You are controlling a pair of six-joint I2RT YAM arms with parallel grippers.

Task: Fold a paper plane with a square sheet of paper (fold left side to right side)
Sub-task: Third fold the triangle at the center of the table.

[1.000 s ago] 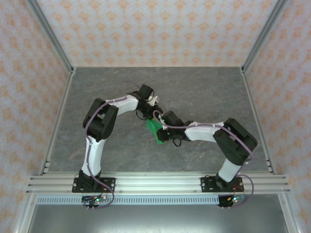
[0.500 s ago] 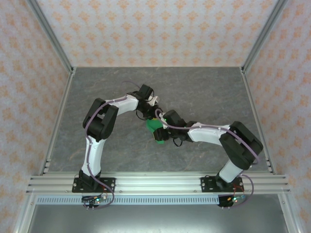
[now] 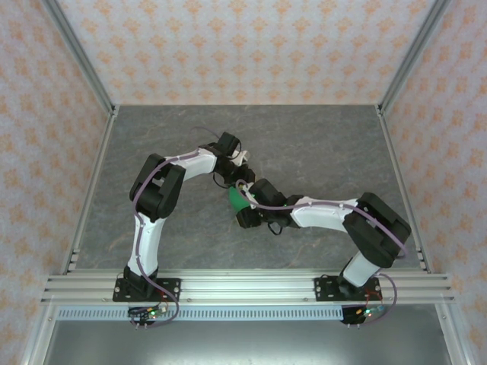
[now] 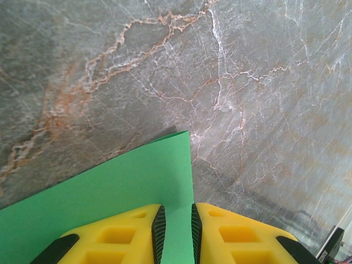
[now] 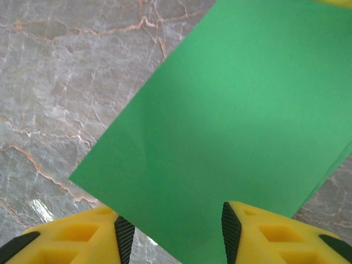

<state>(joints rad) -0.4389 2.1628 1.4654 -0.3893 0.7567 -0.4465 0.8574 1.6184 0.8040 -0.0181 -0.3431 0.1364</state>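
**We see both grippers meeting over the green sheet near the middle of the table (image 3: 327, 144).**

The square sheet of paper (image 5: 231, 110) lies folded over on the marbled surface, and from above we glimpse only a small green patch of it between the two wrists. The left gripper (image 4: 177, 231) stands at the sheet's far edge beside a corner, its jaws a narrow slit apart with green showing in the gap. We cannot tell whether its tips press on the paper. The right gripper (image 5: 175, 228) hangs over the sheet's near edge with its jaws well apart, straddling that edge and holding nothing.
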